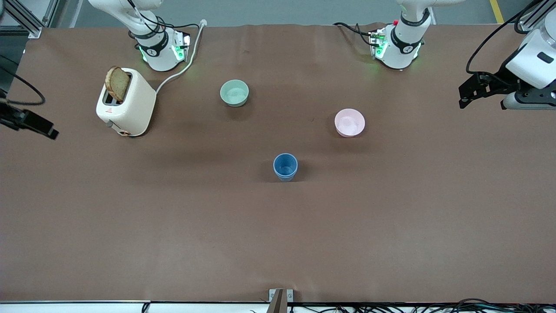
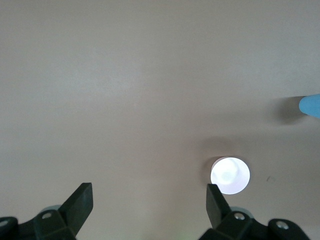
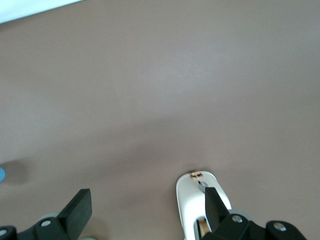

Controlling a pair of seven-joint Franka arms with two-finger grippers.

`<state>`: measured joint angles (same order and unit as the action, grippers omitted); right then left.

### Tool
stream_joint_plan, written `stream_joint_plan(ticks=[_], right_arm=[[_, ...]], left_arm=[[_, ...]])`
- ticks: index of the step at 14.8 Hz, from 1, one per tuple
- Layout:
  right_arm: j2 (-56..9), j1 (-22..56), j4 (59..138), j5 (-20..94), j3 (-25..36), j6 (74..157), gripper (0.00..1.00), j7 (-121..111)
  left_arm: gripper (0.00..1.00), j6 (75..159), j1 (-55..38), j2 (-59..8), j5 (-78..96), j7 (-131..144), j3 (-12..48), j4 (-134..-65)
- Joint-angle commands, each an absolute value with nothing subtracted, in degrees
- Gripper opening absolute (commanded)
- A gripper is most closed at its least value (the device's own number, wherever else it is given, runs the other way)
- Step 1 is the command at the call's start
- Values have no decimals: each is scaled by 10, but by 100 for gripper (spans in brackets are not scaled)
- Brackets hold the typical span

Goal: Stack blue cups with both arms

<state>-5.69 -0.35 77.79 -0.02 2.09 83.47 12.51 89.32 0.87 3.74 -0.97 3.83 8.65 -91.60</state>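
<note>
Both sets of jaws are standing wide apart and gripping nothing. Going from the right arm's end of the table: the right gripper (image 3: 145, 212) is hanging high over the table edge near the white toaster (image 1: 126, 104), which is holding a slice of bread (image 1: 117, 84). A pale green bowl (image 1: 234, 93) is sitting farther from the front camera than the blue cup (image 1: 285, 167), toward the right arm's base. The cup is standing upright mid-table, rim up, its long axis vertical; only one is showing, so the second may already be nested inside, though that cannot be told. A pink bowl (image 1: 349, 122) is sitting beside the cup, toward the left arm's end. The left gripper (image 2: 150, 207) is hovering over that end.

Judging by this, stacking is looking finished or unstarted; next calls for confirming the second cup.
</note>
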Motion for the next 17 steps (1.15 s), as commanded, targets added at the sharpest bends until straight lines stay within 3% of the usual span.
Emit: stream_joint_plan(ticks=[1, 5, 17], right_arm=[[-6, -27, 810, -4, 9, 810, 100, 99], [7, -82, 820, -3, 8, 809, 100, 3], [20, -61, 839, -1, 2, 802, 100, 2]], left_arm=[[100, 883, 5, 33, -2, 33, 84, -903], [100, 876, 5, 33, -1, 33, 84, -903], [100, 871, 6, 33, 10, 33, 83, -904]])
